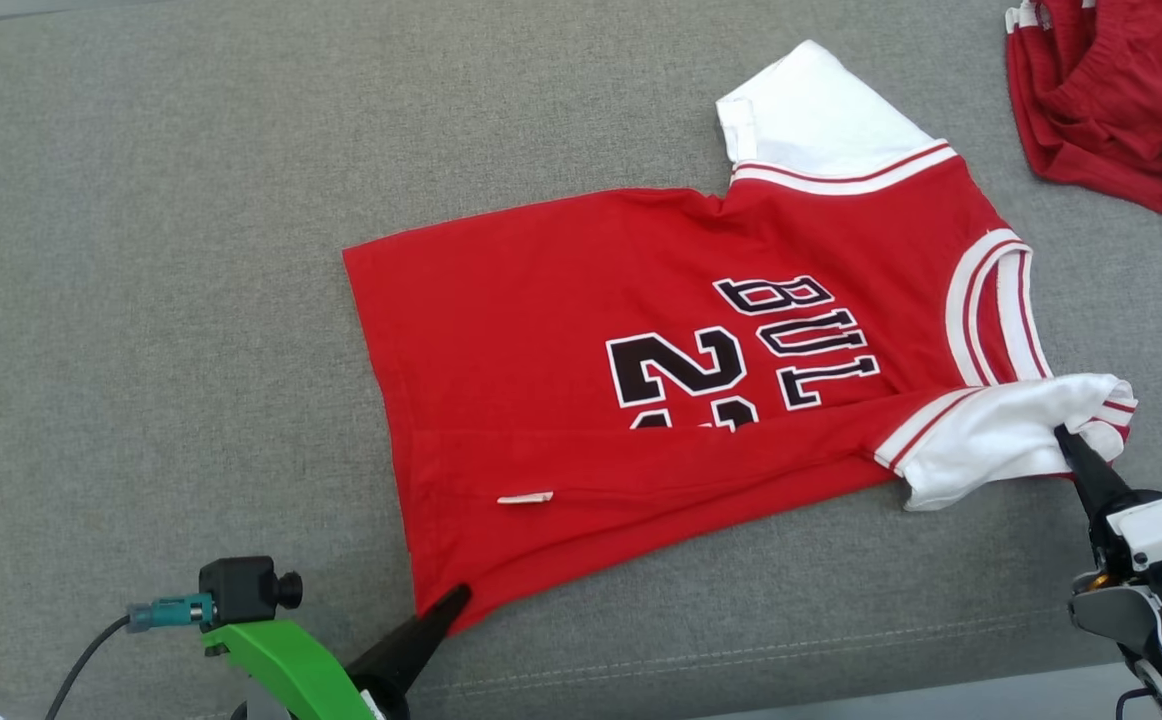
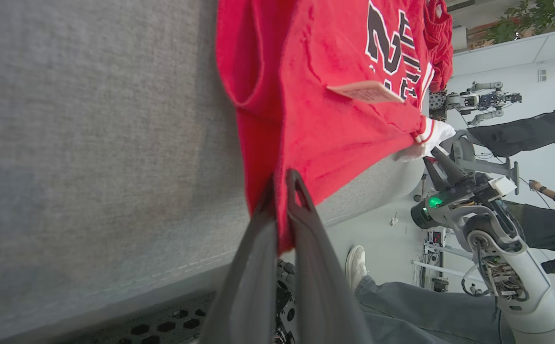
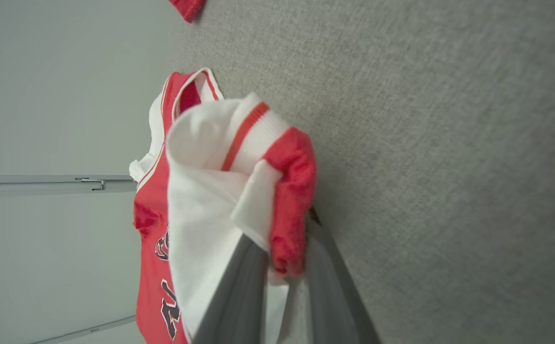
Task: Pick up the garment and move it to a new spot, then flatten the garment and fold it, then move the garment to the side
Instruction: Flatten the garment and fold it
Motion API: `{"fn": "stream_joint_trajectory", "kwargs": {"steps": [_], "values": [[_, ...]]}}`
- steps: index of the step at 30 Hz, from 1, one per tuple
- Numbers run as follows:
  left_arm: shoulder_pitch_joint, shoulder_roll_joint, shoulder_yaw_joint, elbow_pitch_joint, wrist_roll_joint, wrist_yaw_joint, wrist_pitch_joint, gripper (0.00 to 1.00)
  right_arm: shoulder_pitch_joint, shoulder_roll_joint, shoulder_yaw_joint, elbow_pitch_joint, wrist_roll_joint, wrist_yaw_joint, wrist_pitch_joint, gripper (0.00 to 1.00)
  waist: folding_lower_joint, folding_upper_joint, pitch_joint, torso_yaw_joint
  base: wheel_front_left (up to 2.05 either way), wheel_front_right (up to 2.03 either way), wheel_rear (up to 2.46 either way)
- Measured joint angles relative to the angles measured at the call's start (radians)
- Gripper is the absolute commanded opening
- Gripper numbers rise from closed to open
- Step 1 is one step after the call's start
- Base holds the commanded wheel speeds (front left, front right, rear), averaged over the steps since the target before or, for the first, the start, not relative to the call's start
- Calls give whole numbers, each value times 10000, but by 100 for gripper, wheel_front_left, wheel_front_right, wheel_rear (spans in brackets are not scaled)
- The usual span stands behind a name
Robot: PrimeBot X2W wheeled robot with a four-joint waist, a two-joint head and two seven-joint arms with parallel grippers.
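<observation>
Fold step, by my read. The red jersey [image 1: 561,330] lies spread on the grey bench [image 1: 141,300], chest print up, collar end toward the robot's right. Its near long edge is doubled over, and the fold line cuts through the bottom of the number.

Left gripper [image 1: 453,603]: jaws pinched tight on the near hem corner. In the left wrist view, red cloth runs straight down between the two fingers.

Right gripper [image 1: 1066,437]: jaws narrow, clamped on the near white sleeve [image 1: 1001,440]. In the right wrist view the bunched cuff sits between the fingers and hides their tips.

So both ends of the near edge are held. The rest of the jersey rests flat on the bench, up and away from both jaws. The far sleeve [image 1: 821,110] lies free.

The next move likely calls for:
- lifting both ends together at the same height, with the edge taut between them
- carrying that edge across toward the far side and laying it down square
- letting go only once the cloth is flat

Risks: the sleeve grip is on bunched cloth, so it may drag the shoulder crooked. The label [image 1: 526,497] sits on the doubled strip, which is a handy check for skew.

The red shorts [image 1: 1111,100] sit well apart at the far right corner (not in the way for now).
</observation>
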Motion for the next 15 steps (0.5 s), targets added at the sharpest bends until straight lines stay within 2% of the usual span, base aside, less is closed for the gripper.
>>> {"fn": "stream_joint_trajectory", "kwargs": {"steps": [15], "values": [[411,-155,-31,36,-265,-75,-104,0,270,-198,-19,-27,8,-10,73,0,0,0,-54,268,0,0,0]]}}
